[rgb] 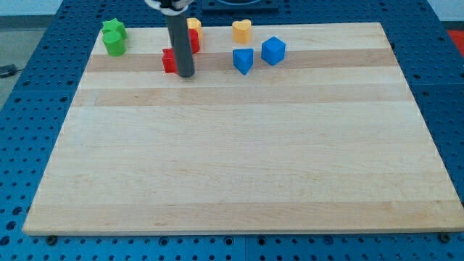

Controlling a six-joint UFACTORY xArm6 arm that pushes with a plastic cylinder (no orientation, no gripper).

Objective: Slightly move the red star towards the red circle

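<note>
The rod comes down from the view's top and my tip rests on the board at the upper left. A red block, the red star, sits just left of the tip, touching or nearly touching the rod. A second red block, the red circle, is just above and right of the tip, partly hidden behind the rod. A yellow block sits right behind the red circle.
Two green blocks sit together at the board's upper left corner. A yellow heart-like block is near the top edge. A blue triangle-like block and a blue cube lie right of the tip.
</note>
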